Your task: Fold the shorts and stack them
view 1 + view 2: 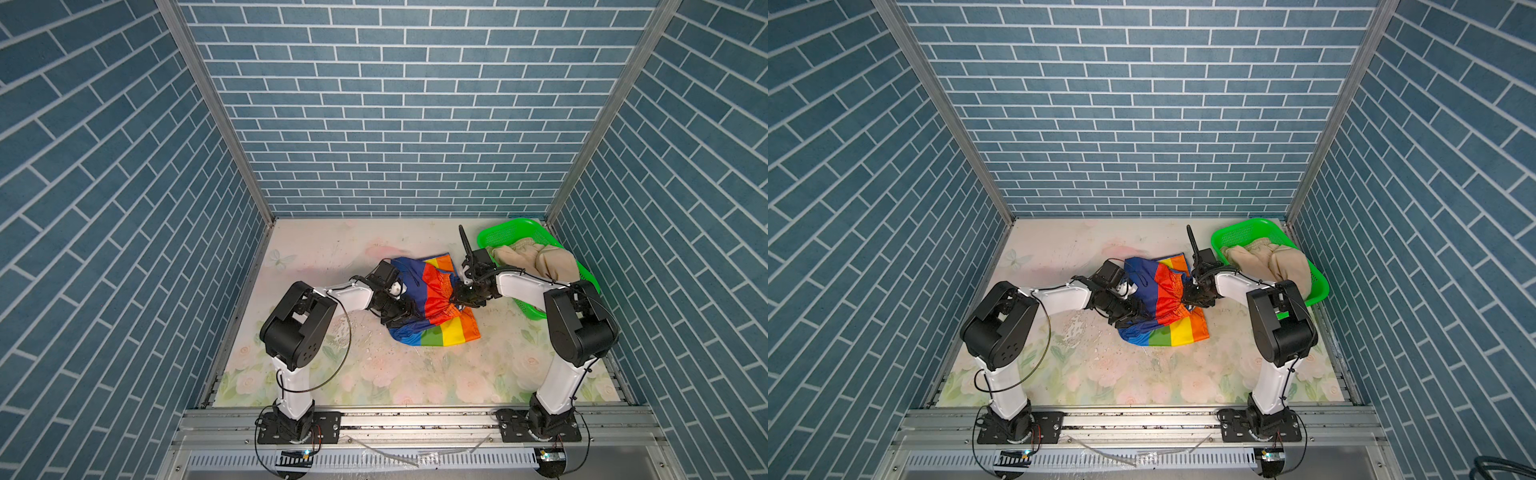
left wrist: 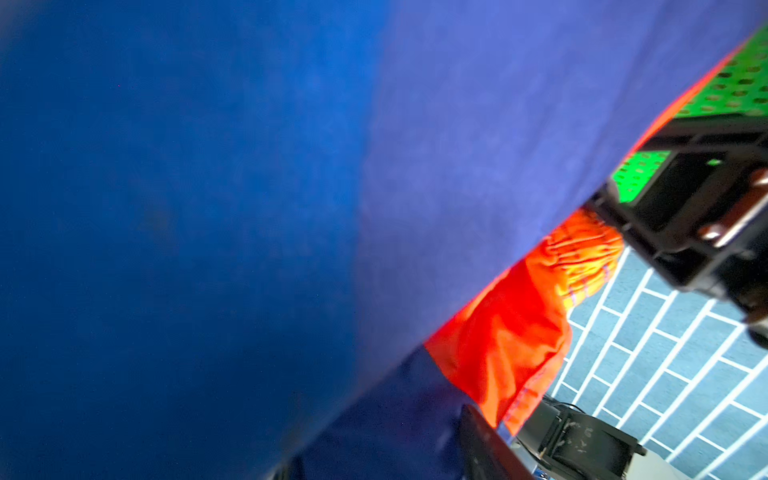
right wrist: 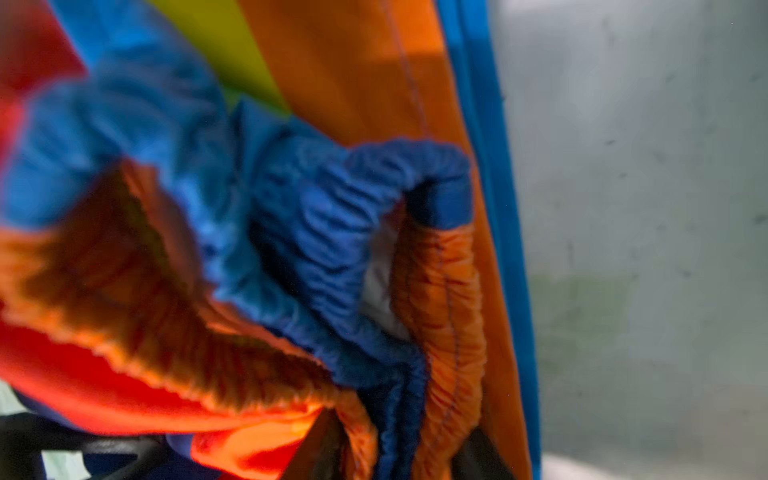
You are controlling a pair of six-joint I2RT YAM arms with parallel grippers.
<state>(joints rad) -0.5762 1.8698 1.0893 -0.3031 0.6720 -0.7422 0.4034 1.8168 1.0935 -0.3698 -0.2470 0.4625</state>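
Observation:
The rainbow-striped shorts (image 1: 436,299) (image 1: 1167,299) hang bunched between my two grippers over the middle of the table, and their lower part rests on it. My left gripper (image 1: 409,313) (image 1: 1138,313) is at the blue edge. Blue fabric (image 2: 208,208) covers most of the left wrist view, leaving one dark finger (image 2: 486,449) showing. My right gripper (image 1: 456,296) (image 3: 399,457) is at the orange side, and its fingers (image 3: 320,449) stand apart with the gathered waistband (image 3: 353,249) between them. The beige shorts (image 1: 540,259) (image 1: 1271,259) lie crumpled in the basket.
A green perforated basket (image 1: 503,230) (image 1: 1237,230) stands at the back right corner, close behind the right arm. Blue brick-patterned walls enclose the floral table (image 1: 332,249) on three sides. The arm bases sit on a metal rail (image 1: 415,419) at the front edge.

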